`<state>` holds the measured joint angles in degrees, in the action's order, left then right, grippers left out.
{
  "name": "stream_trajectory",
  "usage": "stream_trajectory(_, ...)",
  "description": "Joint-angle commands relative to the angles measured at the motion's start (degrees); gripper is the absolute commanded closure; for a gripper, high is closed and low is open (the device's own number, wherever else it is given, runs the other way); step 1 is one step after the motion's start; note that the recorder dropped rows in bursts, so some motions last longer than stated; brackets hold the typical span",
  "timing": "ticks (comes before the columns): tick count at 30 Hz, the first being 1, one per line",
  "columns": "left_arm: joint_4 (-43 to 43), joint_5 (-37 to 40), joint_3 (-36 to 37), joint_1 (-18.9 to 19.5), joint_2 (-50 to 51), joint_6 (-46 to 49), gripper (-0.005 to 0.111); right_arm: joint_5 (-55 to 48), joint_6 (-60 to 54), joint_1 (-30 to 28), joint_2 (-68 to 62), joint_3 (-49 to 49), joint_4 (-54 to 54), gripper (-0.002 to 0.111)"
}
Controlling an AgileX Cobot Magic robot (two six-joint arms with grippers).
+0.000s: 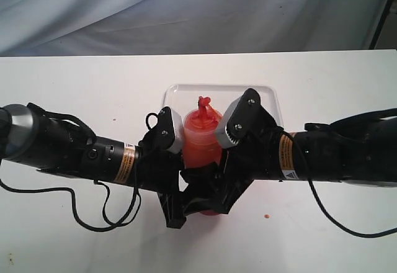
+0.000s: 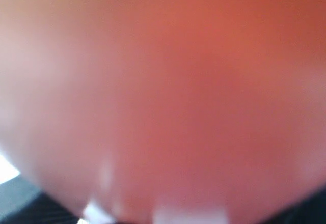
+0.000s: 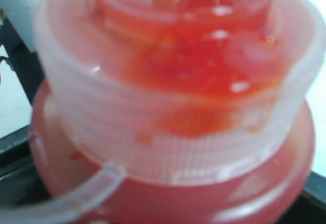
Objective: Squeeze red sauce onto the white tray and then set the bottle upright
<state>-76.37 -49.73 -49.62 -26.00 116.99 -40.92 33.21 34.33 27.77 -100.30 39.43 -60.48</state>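
The bottle (image 1: 201, 141), tinted red-orange, stands over the near rim of the white tray (image 1: 268, 93), its red nozzle (image 1: 203, 103) pointing up and away. My left gripper (image 1: 173, 172) and right gripper (image 1: 229, 164) meet at it from either side. Their black fingers (image 1: 171, 130) press its flanks, so both are shut on the bottle. In the left wrist view the bottle's wall (image 2: 168, 91) fills the frame as a blur. In the right wrist view, red sauce (image 3: 204, 66) smears the ribbed collar (image 3: 173, 122). The tray's floor is mostly hidden behind the bottle and fingers.
A small red spot (image 1: 265, 216) lies on the white table (image 1: 74, 87) to the near right of the grippers. Black cables (image 1: 93, 220) loop below both arms. A grey cloth (image 1: 186, 12) hangs behind the table, with a dark stand (image 1: 384, 12) at the far right.
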Motion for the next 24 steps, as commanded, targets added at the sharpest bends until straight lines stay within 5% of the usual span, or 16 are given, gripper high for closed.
stream_trajectory(1,0.39,-5.99,-1.30,-0.58,-1.60,-1.21,0.107,-12.62,-0.19,-0.29,-1.22,-1.52,-3.63,0.108)
stream_trajectory(14,-1.93,-5.50,-1.89,-0.58,-1.60,-1.55,0.100,-14.02,0.75,-0.29,-1.22,-2.35,-3.63,0.108)
stream_trajectory(18,-6.19,-5.50,-1.89,-0.58,-1.60,-2.91,0.076,-14.02,0.75,-0.29,-1.22,-2.35,-3.41,0.108)
stream_trajectory(24,-6.91,-5.50,-1.89,-0.58,-1.60,-5.69,0.012,-14.02,0.75,-0.29,-1.22,-2.35,-3.41,0.108)
